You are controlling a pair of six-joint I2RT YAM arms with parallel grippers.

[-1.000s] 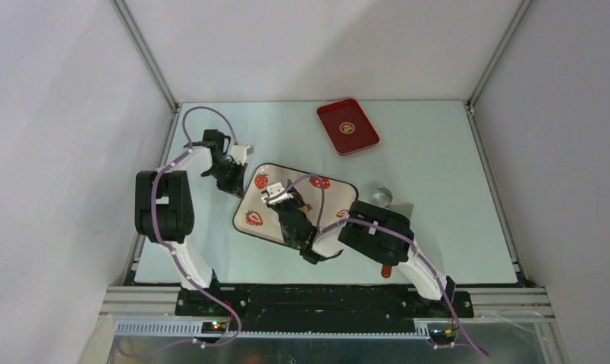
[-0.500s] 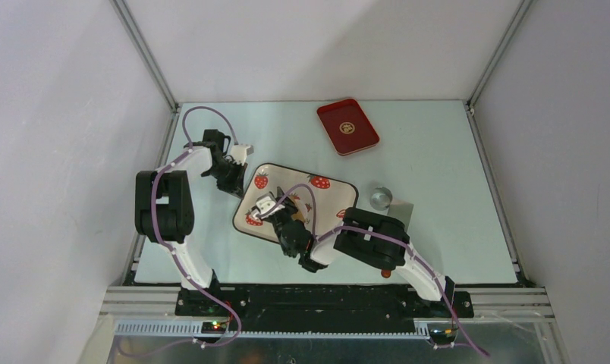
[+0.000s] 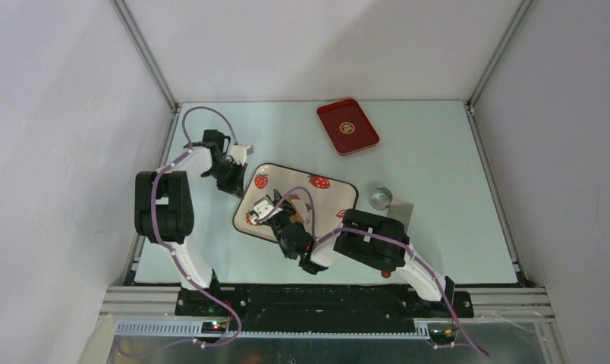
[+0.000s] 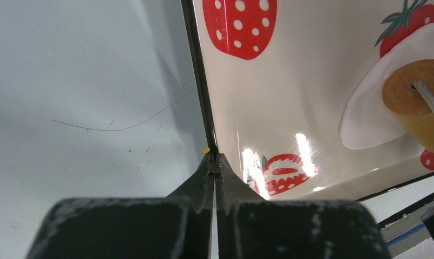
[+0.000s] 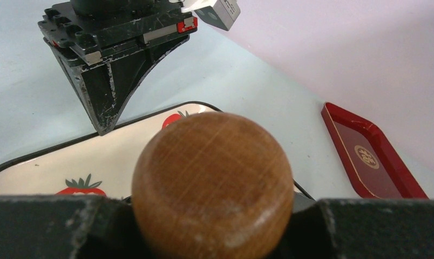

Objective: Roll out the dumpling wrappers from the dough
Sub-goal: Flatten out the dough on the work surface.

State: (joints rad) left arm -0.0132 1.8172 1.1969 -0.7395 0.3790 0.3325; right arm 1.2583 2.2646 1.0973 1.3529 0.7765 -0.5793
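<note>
**Top view.** The strawberry tray (image 3: 336,196) lies skewed on the bench (image 3: 438,167), a little to the 9 o'clock side of its middle. The left hand (image 3: 239,189) sits at the tray's 9 o'clock rim. The right hand (image 3: 275,218) is over the tray's 7 o'clock corner and hides the dumpling wrapper from this camera. Open bench lies at 12 o'clock and from 3 to 5 o'clock. A red tray (image 3: 348,126) stands at 1 o'clock and a silvery cup (image 3: 379,199) just beside the 3 o'clock rim. One second ago the right hand was over the tray's centre; it is now nearer 7 o'clock. The left hand is unchanged.

**Left wrist view.** The left hand (image 4: 215,167) is pressed together, its tips on the tray's (image 4: 290,81) black rim. The dumpling wrapper (image 4: 366,108) lies flat on the tray at 2 o'clock, with the rolling pin (image 4: 414,102) resting on it.

**Right wrist view.** The right hand (image 5: 212,226) pinches the rolling pin's (image 5: 212,186) rounded wooden end. The left hand (image 5: 112,65) is at 11 o'clock and the red tray (image 5: 374,156) at 3 o'clock.
</note>
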